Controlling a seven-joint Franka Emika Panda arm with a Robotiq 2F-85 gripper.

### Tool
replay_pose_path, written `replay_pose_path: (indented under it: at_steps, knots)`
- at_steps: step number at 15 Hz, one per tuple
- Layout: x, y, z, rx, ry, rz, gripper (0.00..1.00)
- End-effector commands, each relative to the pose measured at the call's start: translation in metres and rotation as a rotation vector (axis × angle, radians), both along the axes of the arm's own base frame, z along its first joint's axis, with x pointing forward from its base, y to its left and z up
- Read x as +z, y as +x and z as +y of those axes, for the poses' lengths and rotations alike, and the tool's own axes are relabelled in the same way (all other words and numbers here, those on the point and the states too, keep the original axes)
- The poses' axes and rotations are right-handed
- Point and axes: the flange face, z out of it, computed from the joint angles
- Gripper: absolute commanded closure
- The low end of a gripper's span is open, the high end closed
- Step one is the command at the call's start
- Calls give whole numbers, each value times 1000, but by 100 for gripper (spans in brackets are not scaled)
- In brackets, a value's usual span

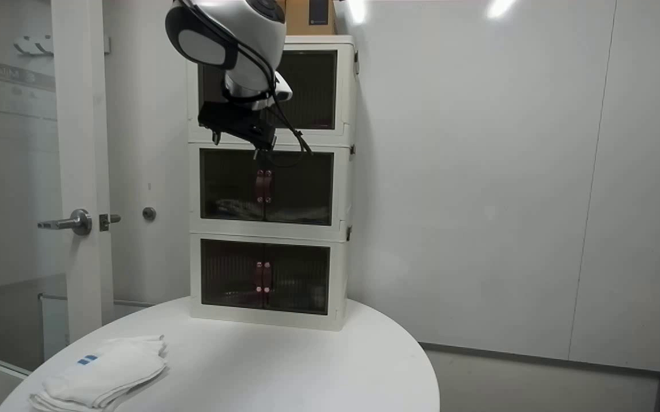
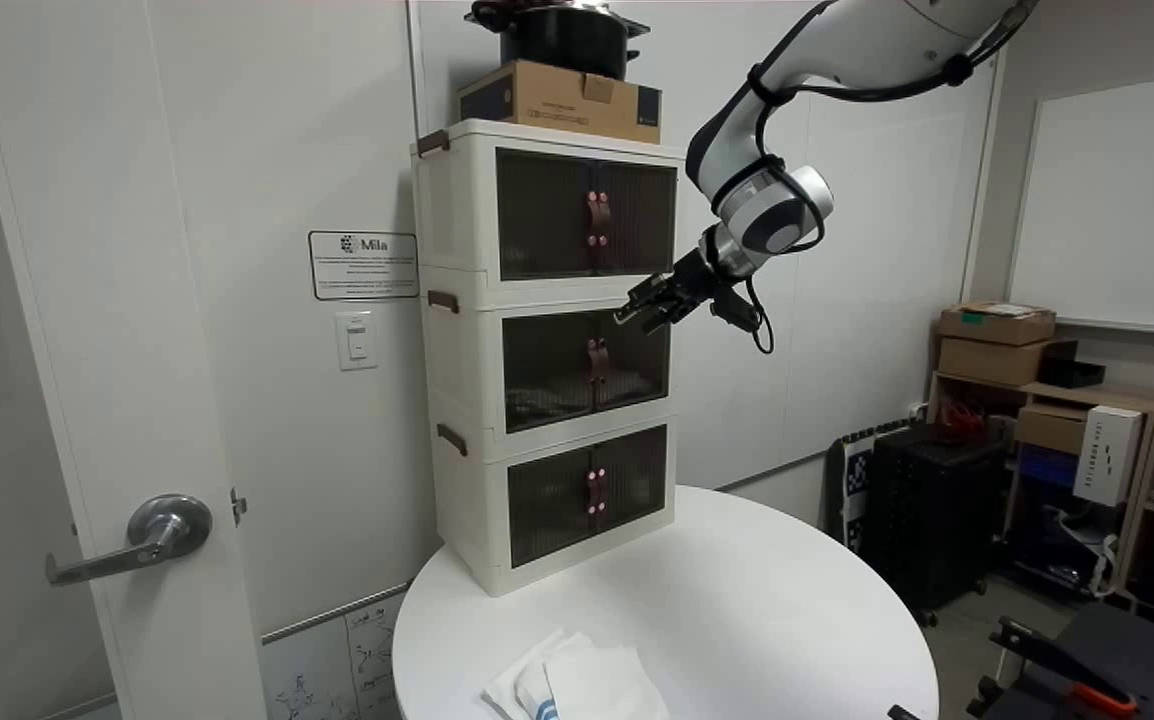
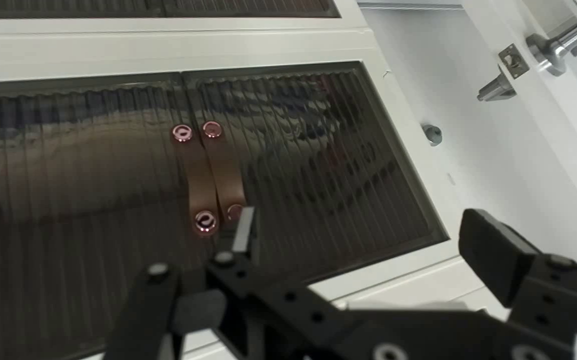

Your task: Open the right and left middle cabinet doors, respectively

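The left middle cabinet door (image 1: 230, 182) and right middle cabinet door (image 1: 301, 191) front the middle tier of a white three-tier cabinet (image 1: 267, 230), both closed. They are dark, smoky, ribbed see-through panels. Two reddish-brown strap handles (image 3: 202, 189) run side by side where the doors meet, each fixed by two shiny pinkish studs (image 3: 182, 133). The Robotiq gripper (image 3: 361, 225) hangs before the cabinet with its fingers (image 3: 488, 252) well apart; whether either one touches a handle, I cannot tell.

The cabinet stands at the far side of a round white table (image 1: 307, 366); a folded, blue-marked white cloth (image 1: 104, 372) lies at the near left. A white door (image 1: 81, 166) with a metal lever handle (image 1: 58, 224) stands to the left, a white wall (image 1: 478, 171) to the right. In an exterior view, a black pot (image 2: 565, 45) sits on a cardboard box (image 2: 577, 105) atop the cabinet, a Mila sign (image 2: 364, 266) is fixed to the left, and shelving (image 2: 1137, 394) stands at the far right.
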Motion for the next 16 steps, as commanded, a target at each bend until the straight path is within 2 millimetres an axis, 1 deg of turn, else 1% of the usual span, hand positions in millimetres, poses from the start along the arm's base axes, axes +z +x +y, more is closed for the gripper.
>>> replay_pose_path:
  at_steps: [1, 4, 9, 13, 16]
  knots:
    - [-13, 32, -8, 11, 3, -18, 0]
    - [-16, 51, -16, 28, -5, -38, 0]
    - [-19, 75, -17, 81, 47, -58, 0]
    - [-31, 86, -24, 115, 81, -51, 0]
    - [-44, 94, -34, 112, 86, -46, 0]
